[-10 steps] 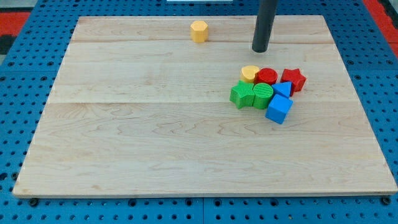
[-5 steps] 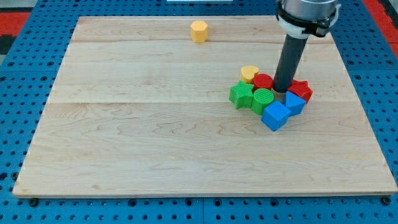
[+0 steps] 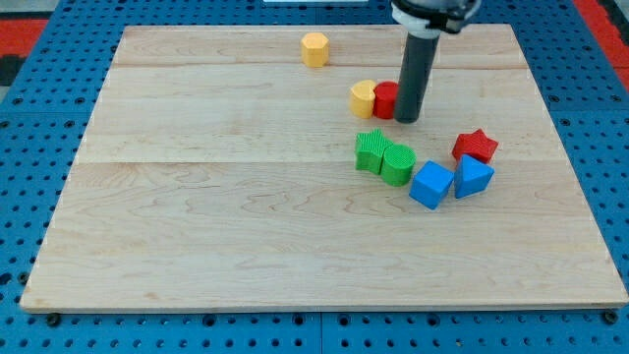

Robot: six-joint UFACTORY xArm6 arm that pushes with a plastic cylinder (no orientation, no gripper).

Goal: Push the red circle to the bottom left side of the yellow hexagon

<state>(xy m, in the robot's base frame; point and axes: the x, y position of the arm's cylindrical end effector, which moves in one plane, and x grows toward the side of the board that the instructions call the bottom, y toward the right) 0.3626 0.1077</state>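
The yellow hexagon (image 3: 314, 48) sits near the view's top, midway across. The red circle (image 3: 385, 99) lies right of centre, touching a yellow round-edged block (image 3: 363, 98) on its left. My tip (image 3: 407, 119) stands against the red circle's right side, and the rod hides part of it. The red circle is to the lower right of the yellow hexagon, well apart from it.
A green star-like block (image 3: 371, 150) and a green ridged block (image 3: 398, 163) touch each other below the red circle. A blue cube (image 3: 431, 185), a blue angular block (image 3: 474, 177) and a red star (image 3: 476, 146) lie further right.
My tip has moved up and to the left, pushing the red circle and the yellow round-edged block out of the cluster toward the yellow hexagon. The other blocks shifted slightly.
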